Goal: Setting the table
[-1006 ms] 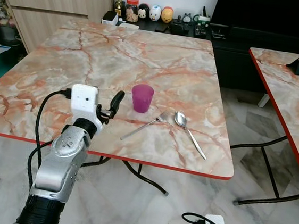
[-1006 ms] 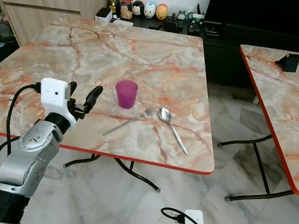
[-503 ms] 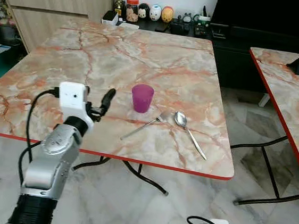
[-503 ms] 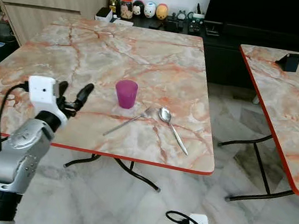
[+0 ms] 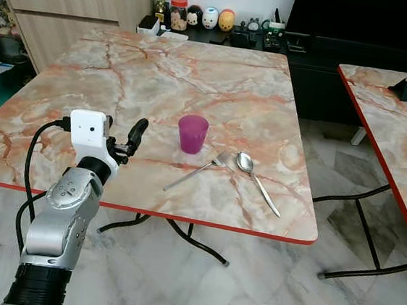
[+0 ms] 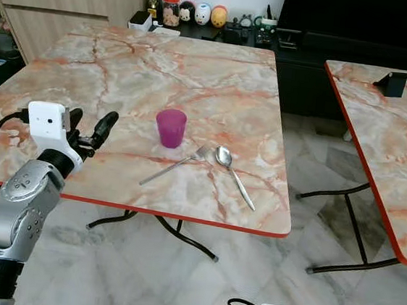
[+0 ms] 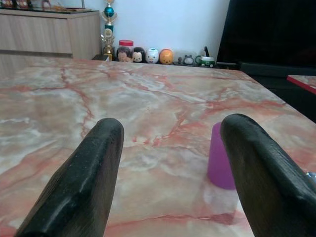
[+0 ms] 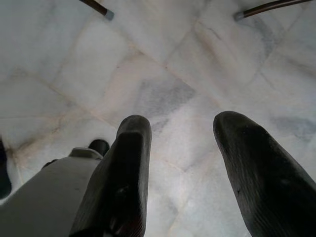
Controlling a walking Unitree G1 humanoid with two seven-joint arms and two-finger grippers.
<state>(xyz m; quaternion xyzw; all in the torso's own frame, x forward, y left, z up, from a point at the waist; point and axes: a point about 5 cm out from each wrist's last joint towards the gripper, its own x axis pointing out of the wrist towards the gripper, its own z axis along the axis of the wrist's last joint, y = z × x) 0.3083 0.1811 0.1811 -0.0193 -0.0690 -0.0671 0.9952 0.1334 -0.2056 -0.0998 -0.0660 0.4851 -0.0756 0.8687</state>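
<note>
Cup (image 5: 192, 133) standing upright mid-surface (image 5: 197, 72), fork (image 5: 196, 171) and spoon (image 5: 257, 181) lying just beside, heads nearly touching. Left gripper (image 7: 170, 173) hovering low near front edge, fingers (image 5: 136, 132) spread, gripping nothing. Right gripper (image 8: 182, 168) hanging over floor, fingers parted, empty. Judged step: retreat. Next move calling for keeping back from cup.

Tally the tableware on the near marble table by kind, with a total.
Cups: 1, the purple cup
Forks: 1, the fork
Spoons: 1, the spoon
Total: 3
</note>
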